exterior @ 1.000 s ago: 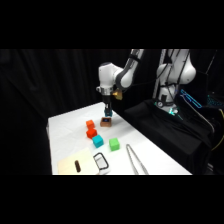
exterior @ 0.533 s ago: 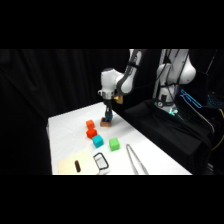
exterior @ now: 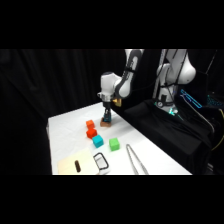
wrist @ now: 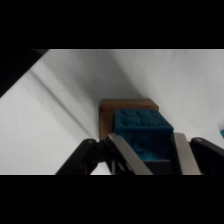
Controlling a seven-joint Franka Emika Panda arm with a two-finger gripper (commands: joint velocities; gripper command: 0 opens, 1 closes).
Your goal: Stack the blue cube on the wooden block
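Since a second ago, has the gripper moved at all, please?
Yes. In the side view the gripper has come down toward the wooden block, judged against the fixed orange-red cubes. It holds the blue cube on the block.

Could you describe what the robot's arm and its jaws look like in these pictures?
The arm is white with rounded, glossy shells and dark seams at the joints, and a small orange-tan mark sits by the wrist. The gripper has a black linkage that carries two flat, pale metallic fingers. No cable shows on the arm itself.
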